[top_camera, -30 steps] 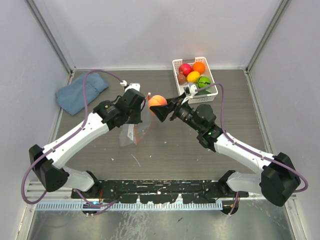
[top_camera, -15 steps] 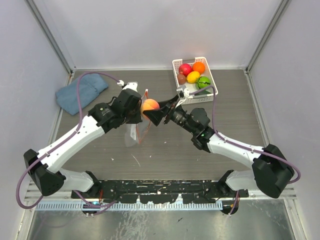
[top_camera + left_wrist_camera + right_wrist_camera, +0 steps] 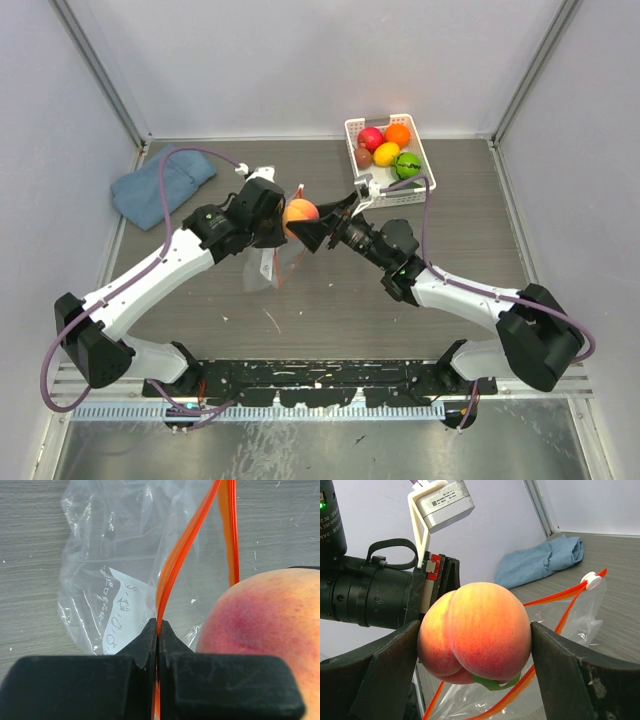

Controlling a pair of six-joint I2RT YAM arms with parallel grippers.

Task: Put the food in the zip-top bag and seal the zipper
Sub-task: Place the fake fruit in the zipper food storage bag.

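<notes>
My left gripper (image 3: 280, 226) (image 3: 158, 630) is shut on one side of the red-orange zipper strip (image 3: 172, 570) and holds the clear zip-top bag (image 3: 268, 265) (image 3: 115, 565) up, its mouth open. My right gripper (image 3: 312, 222) (image 3: 475, 645) is shut on the pink-orange peach (image 3: 300, 212) (image 3: 475, 632) and holds it at the bag's mouth, right beside the left gripper. The peach also shows in the left wrist view (image 3: 260, 630). The zipper's white slider (image 3: 591, 580) sits at the far end of the strip. The other toy fruits, red (image 3: 371, 139), orange (image 3: 398, 134), yellow (image 3: 386, 153), green (image 3: 406, 164) and brown (image 3: 363, 157), lie in the basket.
A white lattice basket (image 3: 352, 128) stands at the back right of the table. A blue folded cloth (image 3: 160, 185) (image 3: 540, 560) lies at the back left. Grey walls close the table in on three sides.
My right gripper has carried the peach slightly left at the bag's mouth. My left gripper has shifted slightly with the bag still in it.
</notes>
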